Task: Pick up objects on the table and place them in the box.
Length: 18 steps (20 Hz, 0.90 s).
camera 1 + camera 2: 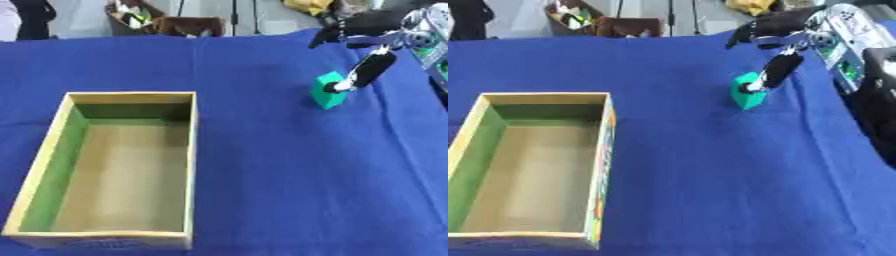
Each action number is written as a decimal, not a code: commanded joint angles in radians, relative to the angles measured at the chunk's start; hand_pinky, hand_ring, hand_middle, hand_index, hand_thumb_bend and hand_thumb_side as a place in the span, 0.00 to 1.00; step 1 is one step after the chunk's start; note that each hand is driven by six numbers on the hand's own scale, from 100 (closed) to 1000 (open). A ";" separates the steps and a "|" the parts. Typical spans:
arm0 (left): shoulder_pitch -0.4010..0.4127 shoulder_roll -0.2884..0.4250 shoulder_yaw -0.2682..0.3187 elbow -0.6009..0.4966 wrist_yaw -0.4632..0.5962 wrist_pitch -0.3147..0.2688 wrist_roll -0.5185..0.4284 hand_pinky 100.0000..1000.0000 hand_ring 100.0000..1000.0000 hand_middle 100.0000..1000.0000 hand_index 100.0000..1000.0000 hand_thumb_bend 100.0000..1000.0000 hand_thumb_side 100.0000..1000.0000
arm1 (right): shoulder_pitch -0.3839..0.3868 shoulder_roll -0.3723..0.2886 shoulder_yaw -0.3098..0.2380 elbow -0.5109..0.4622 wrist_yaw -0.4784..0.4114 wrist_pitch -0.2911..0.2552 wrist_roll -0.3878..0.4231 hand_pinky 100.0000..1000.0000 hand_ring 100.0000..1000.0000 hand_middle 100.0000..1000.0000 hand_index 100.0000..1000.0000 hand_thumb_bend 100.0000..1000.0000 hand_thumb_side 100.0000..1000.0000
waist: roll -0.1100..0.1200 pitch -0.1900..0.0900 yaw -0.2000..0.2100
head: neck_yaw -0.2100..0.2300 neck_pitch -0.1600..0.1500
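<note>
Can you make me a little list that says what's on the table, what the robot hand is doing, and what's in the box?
table: covered with a blue cloth
box: wooden box with a green inner wall, on the robot's left side, nothing inside it
block: one green block on the cloth, to the right of the box and apart from it
right hand: right hand reaches down from the upper right, one fingertip above the block
block held: not yet, no grasp seen
left hand: not visible
</note>
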 commanded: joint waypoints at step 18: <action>-0.009 0.020 -0.007 -0.019 -0.010 -0.001 -0.016 0.00 0.29 0.36 0.45 0.00 0.87 | 0.023 -0.111 0.059 -0.081 0.168 -0.211 0.237 0.78 0.87 0.95 1.00 0.37 0.57 | -0.013 -0.004 0.011 | -0.006 -0.015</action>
